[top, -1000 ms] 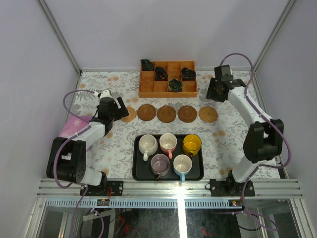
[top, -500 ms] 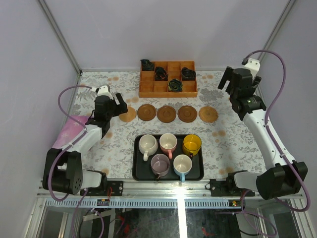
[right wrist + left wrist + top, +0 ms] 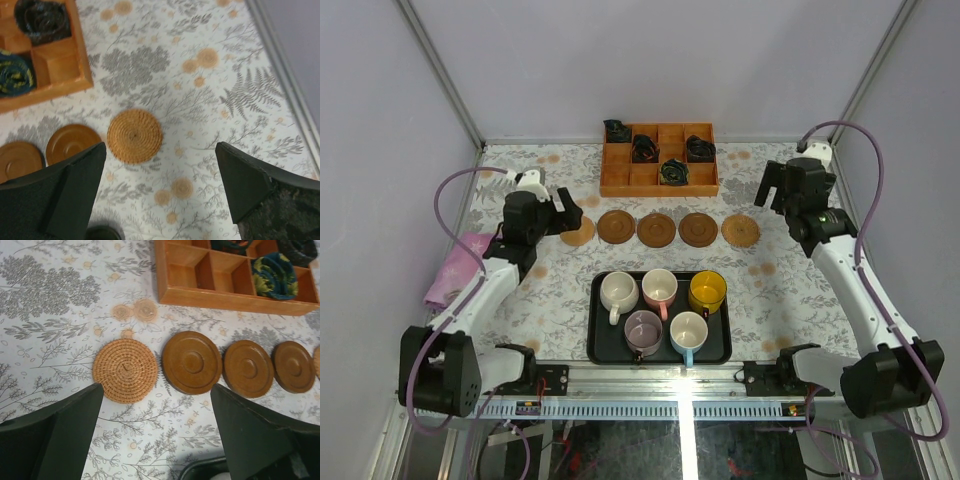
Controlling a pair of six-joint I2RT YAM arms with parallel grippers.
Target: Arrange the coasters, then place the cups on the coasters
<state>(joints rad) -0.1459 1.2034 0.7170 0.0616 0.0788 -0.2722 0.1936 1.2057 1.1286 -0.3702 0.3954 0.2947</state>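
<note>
Nearest the arm bases, a black tray [image 3: 718, 345] sits on the flowered tabletop [image 3: 550, 300] and holds all five cups. The mauve cup [image 3: 643, 329] and the light blue cup [image 3: 688, 330] stand in the near row. Behind them stand the cream-white cup [image 3: 619, 291], the pink cup [image 3: 660, 288] and the yellow cup [image 3: 707, 292]. A pink cloth [image 3: 455, 268] lies by the left arm.

Beyond the tray, five coasters lie flat in a row, close together. Three brown wooden coasters [image 3: 657, 229] fill the middle, with the left woven coaster [image 3: 125, 370] and the right woven coaster [image 3: 135, 136] at the ends. None of them carries a cup.

The left tool [image 3: 155, 395] is over the left end of the row, its fingers spread wide with nothing between them. The right tool [image 3: 161, 147] is over the right end, also wide open and empty.

Farthest back, just behind the row, is an orange compartmented box [image 3: 620, 172] holding small dark objects [image 3: 673, 172] in several cells.
</note>
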